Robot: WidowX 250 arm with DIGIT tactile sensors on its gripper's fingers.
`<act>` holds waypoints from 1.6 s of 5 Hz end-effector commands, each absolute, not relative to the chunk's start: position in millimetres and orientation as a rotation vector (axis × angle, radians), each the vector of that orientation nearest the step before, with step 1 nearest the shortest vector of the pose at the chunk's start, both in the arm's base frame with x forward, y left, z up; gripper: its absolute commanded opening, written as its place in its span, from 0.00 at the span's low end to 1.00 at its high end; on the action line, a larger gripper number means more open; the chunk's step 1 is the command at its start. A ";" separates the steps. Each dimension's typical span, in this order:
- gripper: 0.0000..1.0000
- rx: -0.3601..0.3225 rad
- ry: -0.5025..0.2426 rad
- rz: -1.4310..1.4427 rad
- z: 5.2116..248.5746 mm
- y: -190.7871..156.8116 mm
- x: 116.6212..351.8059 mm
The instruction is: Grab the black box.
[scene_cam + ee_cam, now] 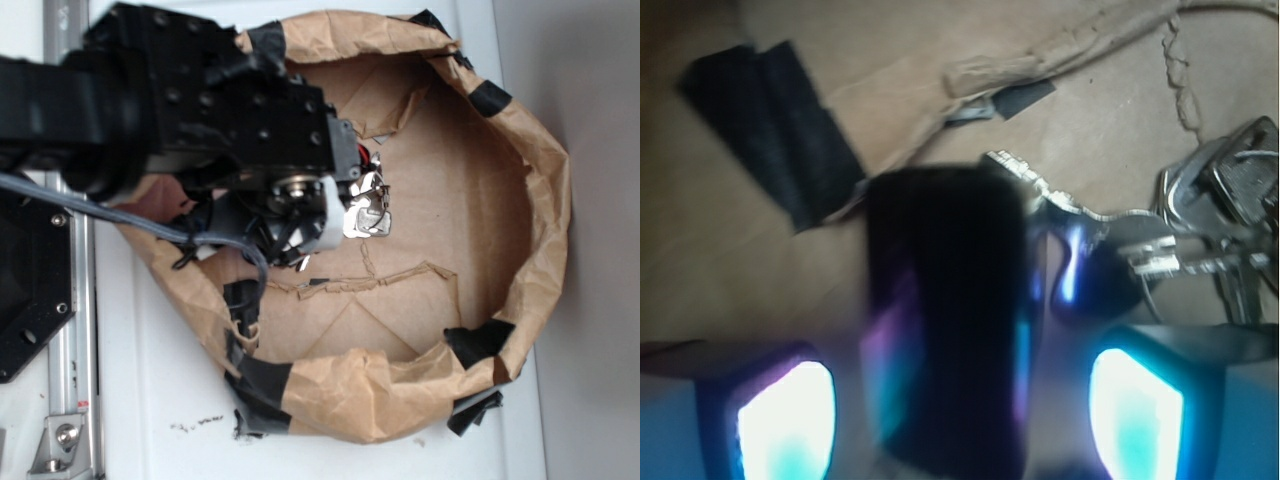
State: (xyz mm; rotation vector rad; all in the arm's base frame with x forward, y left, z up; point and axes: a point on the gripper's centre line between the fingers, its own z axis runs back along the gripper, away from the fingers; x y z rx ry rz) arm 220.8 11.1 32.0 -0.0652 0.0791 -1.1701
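While arm hides it outside, wrist shows black box (945,330) between open gripper (960,420), keys (1210,220) beside.

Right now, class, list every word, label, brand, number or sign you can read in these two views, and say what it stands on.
None can be read. The black box, keys, tape patch and paper bag show no legible lettering; the wrist view is blurred.

Looks like a robotics lab bench: white tabletop (160,400), aluminium extrusion rail (70,300) with bolted bracket, black robot arm (170,100) with loose cabling over a makeshift taped brown-paper bin (540,200).
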 end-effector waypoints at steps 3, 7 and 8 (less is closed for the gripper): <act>0.00 -0.075 -0.075 -0.874 98.9 5.7 262.7; 0.00 0.011 -0.009 -0.117 192.3 9.7 240.1; 0.00 -0.015 -0.008 -0.093 190.8 6.8 244.1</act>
